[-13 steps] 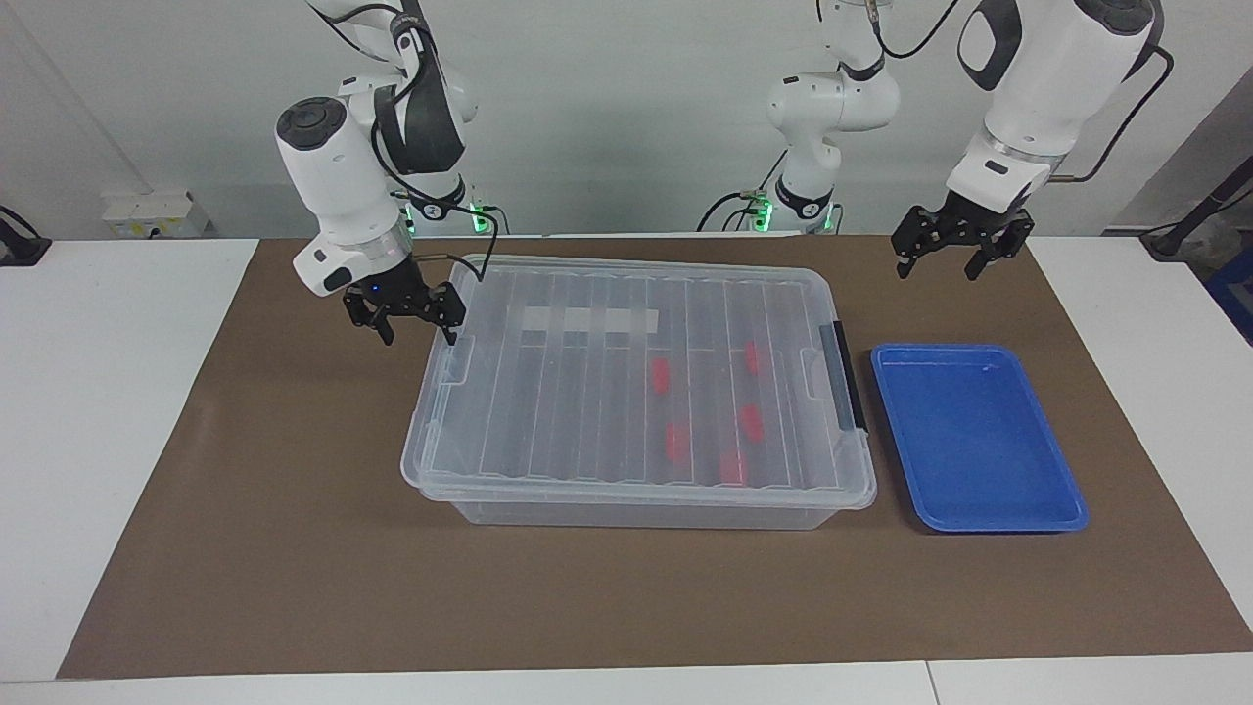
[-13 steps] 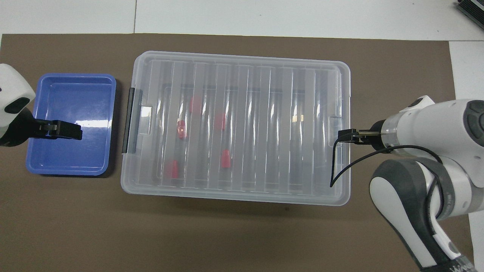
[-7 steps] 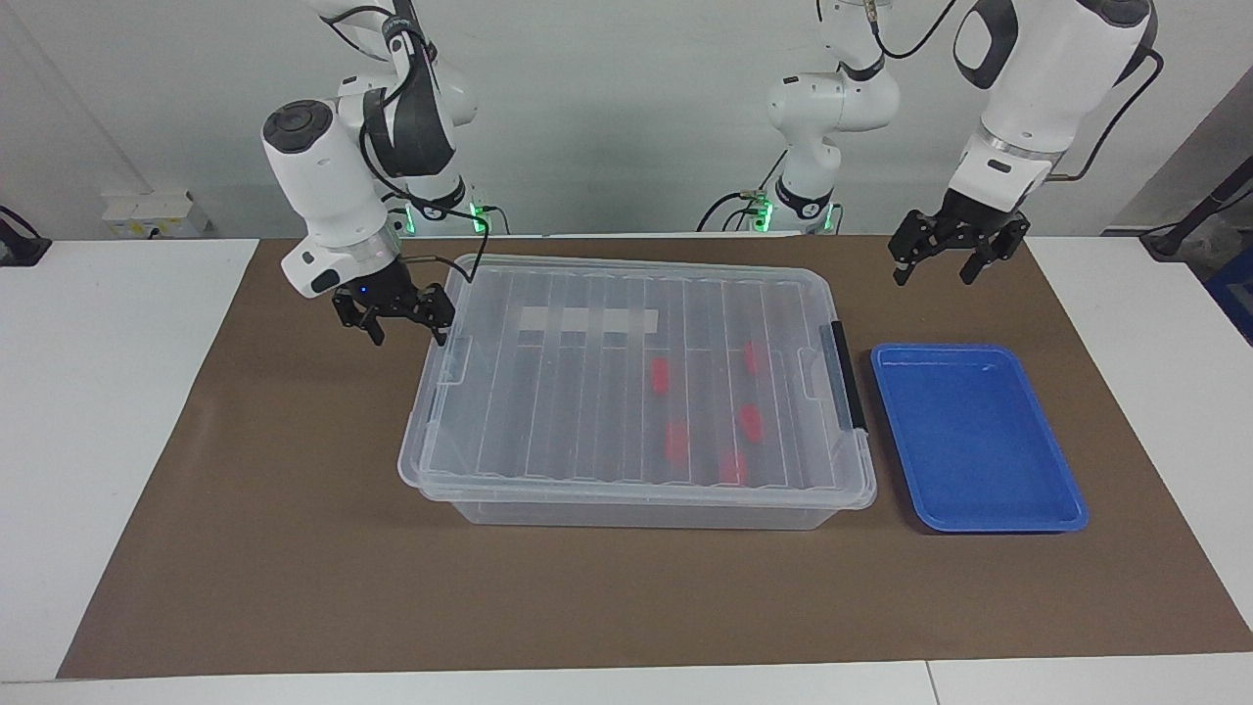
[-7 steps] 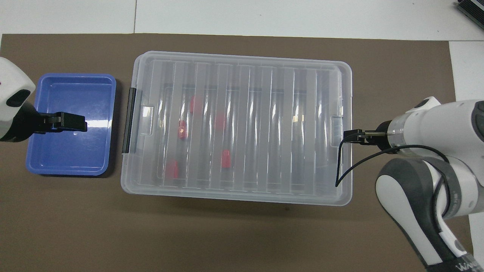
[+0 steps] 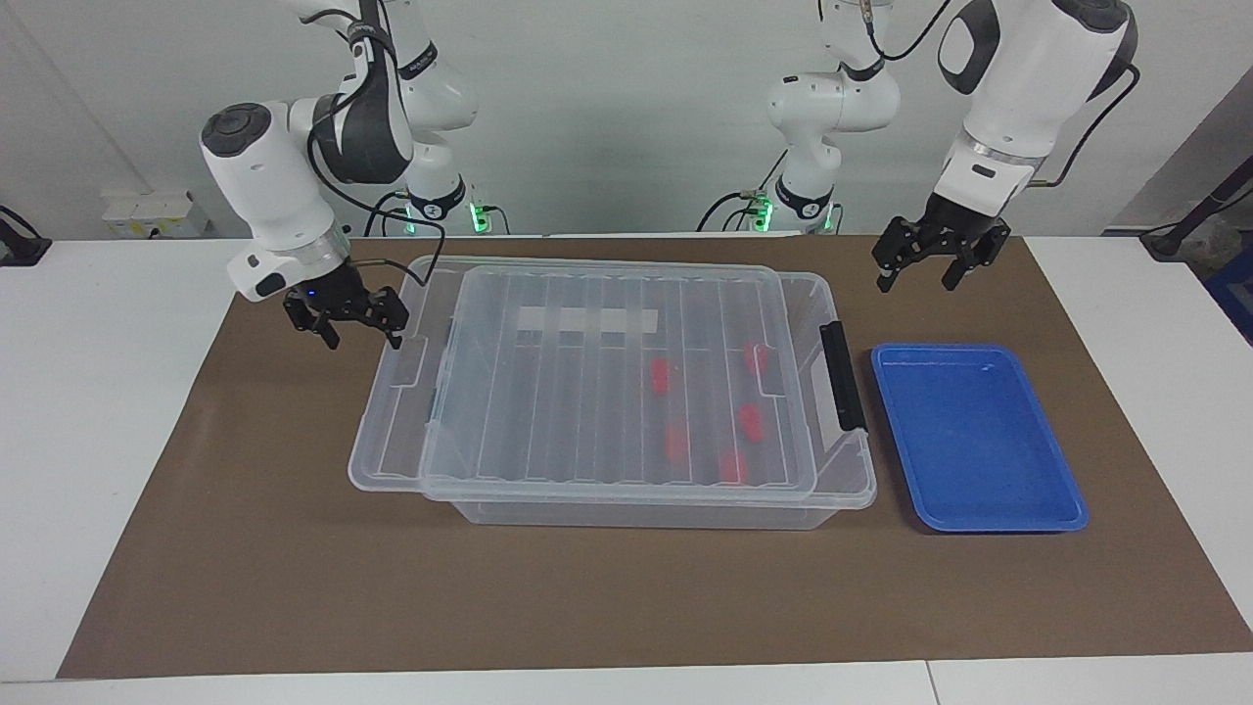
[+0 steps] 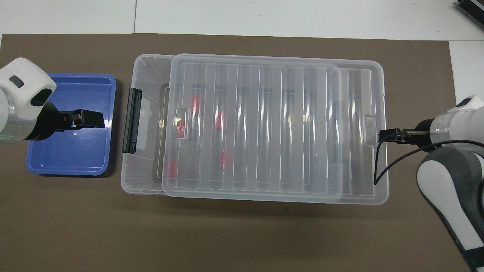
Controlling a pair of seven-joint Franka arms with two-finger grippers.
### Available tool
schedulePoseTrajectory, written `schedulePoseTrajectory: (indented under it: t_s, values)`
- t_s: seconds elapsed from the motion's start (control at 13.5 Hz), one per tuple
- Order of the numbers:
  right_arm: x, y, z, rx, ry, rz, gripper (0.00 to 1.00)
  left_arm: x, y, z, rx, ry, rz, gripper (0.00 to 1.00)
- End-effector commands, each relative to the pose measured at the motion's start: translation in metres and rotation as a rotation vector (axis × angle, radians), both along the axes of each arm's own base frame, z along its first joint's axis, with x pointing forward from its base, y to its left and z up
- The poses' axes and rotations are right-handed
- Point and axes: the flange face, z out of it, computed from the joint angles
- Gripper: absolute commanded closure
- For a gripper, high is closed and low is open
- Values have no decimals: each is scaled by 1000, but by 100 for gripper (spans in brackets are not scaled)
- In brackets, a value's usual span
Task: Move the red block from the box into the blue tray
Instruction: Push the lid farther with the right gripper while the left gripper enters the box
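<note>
Lid [image 5: 587,382] sits shifted on the box [image 5: 842,490], overhanging at left of the facing view; a strip of box is uncovered at right, by the grey clip [image 5: 844,377]. Five red blocks [image 5: 751,423] lie inside, under the lid, right of centre. Right gripper [image 5: 345,315], jaws apart and empty, at the lid's left end. Left gripper [image 5: 927,257], open and empty, hangs upper right, above the tray [image 5: 1062,514]. Judgement: left arm is nearer the blocks; they lie below and left of it.

Lid [image 5: 587,382] is seen slid off-centre on the box [image 5: 646,509], overhanging toward the right arm's end. Right claw [image 5: 357,328], open, is held at that overhang; left claw [image 5: 920,266], open, is held above the table [image 5: 294,587] near the blue tray [image 5: 979,436].
</note>
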Motion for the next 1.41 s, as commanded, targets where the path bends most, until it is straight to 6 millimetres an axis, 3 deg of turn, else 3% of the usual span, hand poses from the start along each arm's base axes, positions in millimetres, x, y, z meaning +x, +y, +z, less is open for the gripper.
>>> schedulePoseTrajectory:
  t_s: [0.0,0.3,0.52,0.74,0.89,1.11,1.34]
  values:
    - [-9,-21,2,11,-11,5,0,-8,-35,-12,-41,-18,94,0]
    - [-10,-57,5,-9,-14,52,0,1,-90,-38,-82,-37,182,0]
    - [-15,-83,5,-23,-17,95,0,10,-125,-75,-82,-17,214,0]
    - [-20,-111,7,-58,-17,124,0,22,-139,-109,-97,-24,263,0]
    - [-18,-120,13,-76,-24,141,0,19,-141,-128,-100,-39,259,1]
    - [-19,-119,13,-72,-14,140,0,16,-139,-166,-66,-73,233,7]
    - [-15,-117,19,-69,-7,139,0,19,-159,-210,20,-84,137,8]
